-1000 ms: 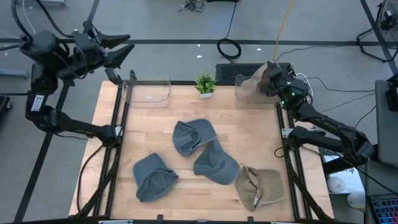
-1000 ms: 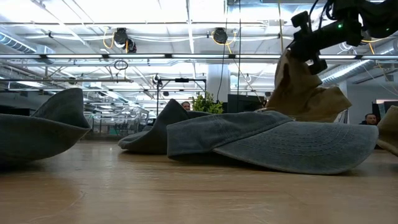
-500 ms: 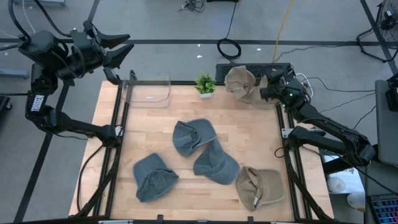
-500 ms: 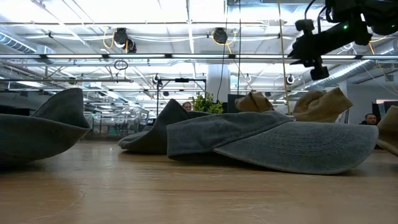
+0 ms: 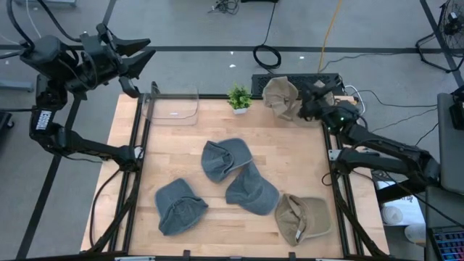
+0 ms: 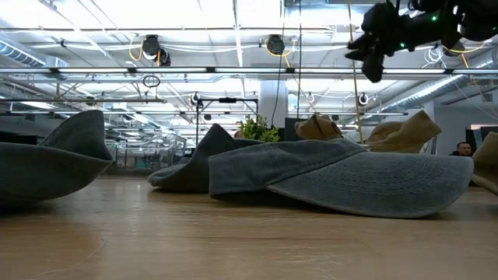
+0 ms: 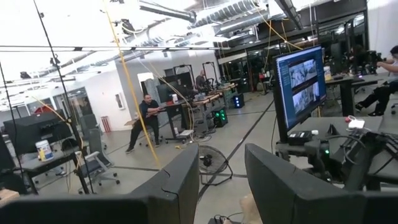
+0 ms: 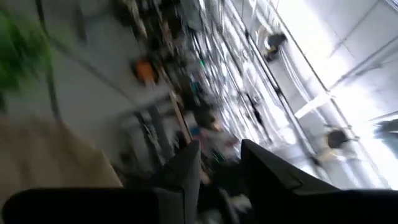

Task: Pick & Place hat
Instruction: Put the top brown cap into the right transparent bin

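Right gripper (image 5: pixel 310 92) at surface's 1 o'clock corner, fingers spread, empty. Tan hat (image 5: pixel 280 97) in clear bin, just beside it. Left gripper (image 5: pixel 139 56) raised at 11 o'clock, fingers spread.

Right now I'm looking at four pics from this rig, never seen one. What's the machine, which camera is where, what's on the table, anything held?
It's a two-armed robot at a wooden table, sorting hats.

The high view looks down at a slant. The low view sits at table-top height, looking across the hats into the room. The two wrist views ride on the arms and look out past each arm's two dark fingers.

On the table lie three grey hats and a tan hat. At the back edge stand a small plant and a clear bin. A second tan hat sits at the back right corner.

The left gripper waits off the back left corner, jaws open and empty. The right gripper is raised beside the second tan hat, jaws open, holding nothing.
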